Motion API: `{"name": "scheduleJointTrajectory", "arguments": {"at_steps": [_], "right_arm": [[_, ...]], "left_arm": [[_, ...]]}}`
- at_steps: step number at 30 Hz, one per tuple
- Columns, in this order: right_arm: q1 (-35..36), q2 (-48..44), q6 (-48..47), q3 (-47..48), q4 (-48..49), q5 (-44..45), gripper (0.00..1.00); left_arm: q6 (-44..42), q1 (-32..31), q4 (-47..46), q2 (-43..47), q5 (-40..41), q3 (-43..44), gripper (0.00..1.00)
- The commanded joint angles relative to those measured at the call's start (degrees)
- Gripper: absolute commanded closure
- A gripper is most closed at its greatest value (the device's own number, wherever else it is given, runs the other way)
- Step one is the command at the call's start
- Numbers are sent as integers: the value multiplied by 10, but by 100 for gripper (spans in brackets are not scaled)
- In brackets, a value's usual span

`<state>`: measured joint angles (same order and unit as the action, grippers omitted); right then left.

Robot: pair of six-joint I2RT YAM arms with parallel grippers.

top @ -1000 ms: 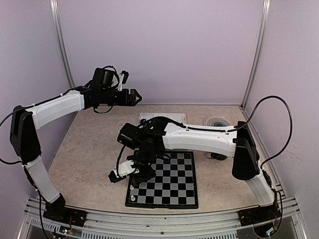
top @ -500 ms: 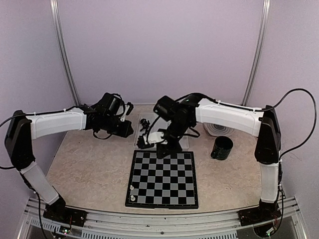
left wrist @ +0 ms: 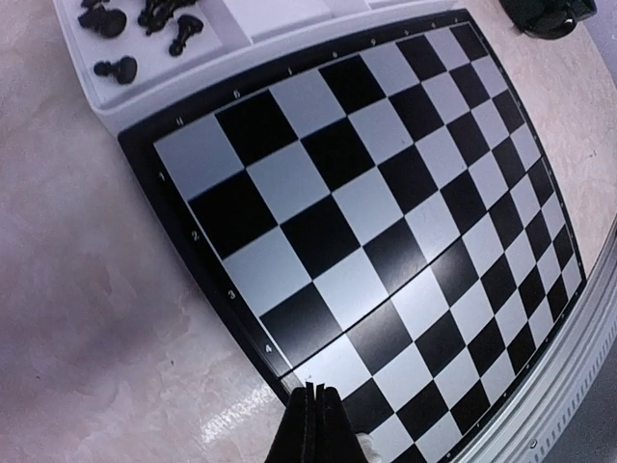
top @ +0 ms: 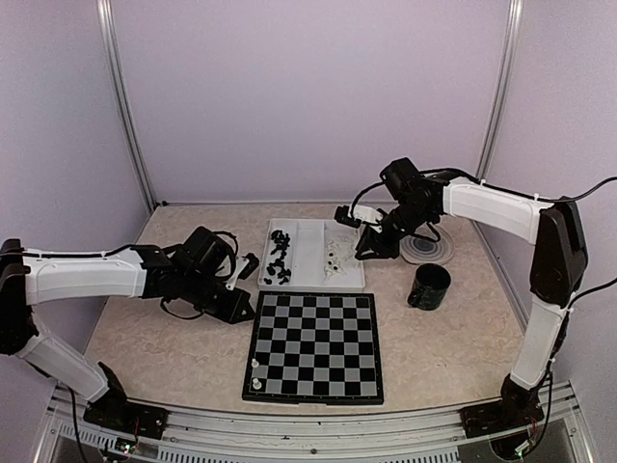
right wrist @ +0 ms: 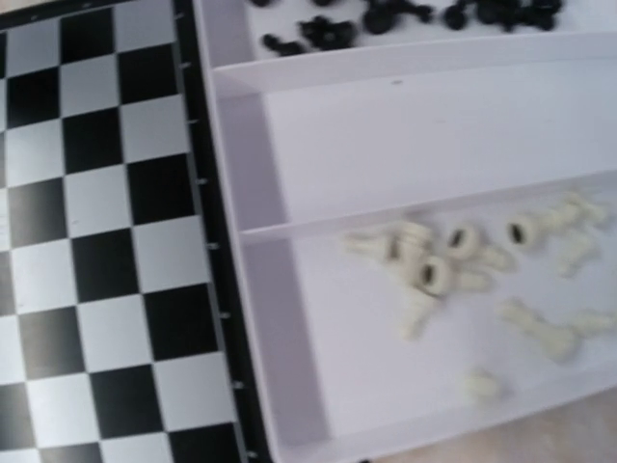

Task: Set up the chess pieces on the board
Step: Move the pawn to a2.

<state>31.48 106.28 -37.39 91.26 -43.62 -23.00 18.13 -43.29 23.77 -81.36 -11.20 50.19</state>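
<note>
While two white pieces (top: 256, 367) stand at the near-left corner of the board (top: 318, 352), every other square is bare, so I judge the setup is barely begun. The left gripper (top: 243, 309) hangs low at the board's left edge. Its fingers (left wrist: 313, 424) are clenched flat together in the wrist view, with nothing seen between them.

Beyond the board's far edge, and touching it, lies the white tray (top: 307, 241). Black pieces (top: 280, 258) are piled in its left compartment, the middle one is bare, and loose white pieces (right wrist: 434, 270) lie toppled in its right one. The right gripper (top: 371, 249) hovers over that right compartment. Its fingers don't show in its own wrist view and it's too small from above, so I can't tell whether it's released or grasping.

A black mug (top: 428, 286) stands on the table off the board's far-right corner.

Step in hand, as I read it: the right arm is fetching a white piece. The next move calls for a straight descent onto one piece set apart from the heap. Most lie on their sides, so the piece must be stood upright when placed.
</note>
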Motion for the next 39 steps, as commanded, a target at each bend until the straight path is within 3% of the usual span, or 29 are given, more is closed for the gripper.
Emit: {"name": "scheduleJointTrajectory", "arguments": {"at_steps": [1,15,39], "right_arm": [[6,-29,15,-19,32,-8,76],[7,-32,19,-21,26,-12,75],[19,-33,19,-30,23,-9,74]], "left_arm": [[27,-18,6,6,-3,-24,100],[50,-59,-5,4,-6,-77,100],[45,-104,-26,-35,-25,-85,100]]}}
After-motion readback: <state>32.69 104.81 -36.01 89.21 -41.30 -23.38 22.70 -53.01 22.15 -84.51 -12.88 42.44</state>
